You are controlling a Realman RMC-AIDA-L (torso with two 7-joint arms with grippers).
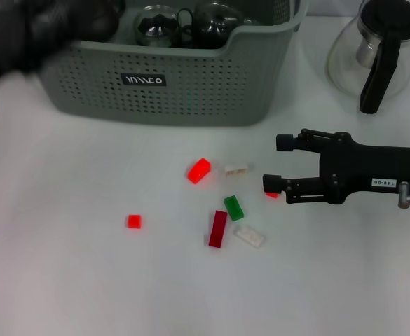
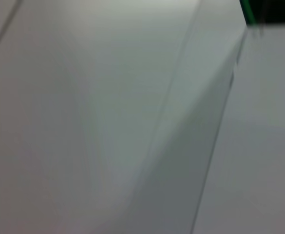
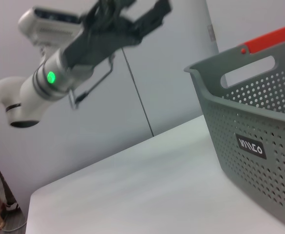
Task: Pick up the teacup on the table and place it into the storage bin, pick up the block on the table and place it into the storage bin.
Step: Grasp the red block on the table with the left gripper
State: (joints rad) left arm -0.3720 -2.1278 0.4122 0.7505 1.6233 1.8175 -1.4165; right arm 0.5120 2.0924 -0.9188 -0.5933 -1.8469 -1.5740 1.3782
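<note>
The grey-green perforated storage bin stands at the back of the table, and the right wrist view shows it from the side. Two glass teacups sit inside it. Several small blocks lie in front of the bin: a red block, a white one, a green one, a dark red one and a small red one. My right gripper hovers open just right of them, with a tiny red block beside its lower finger. My left gripper is raised high by the bin's left end.
A glass teapot with a black handle stands at the back right. Another white block lies beside the dark red one. The left wrist view shows only blurred pale surface.
</note>
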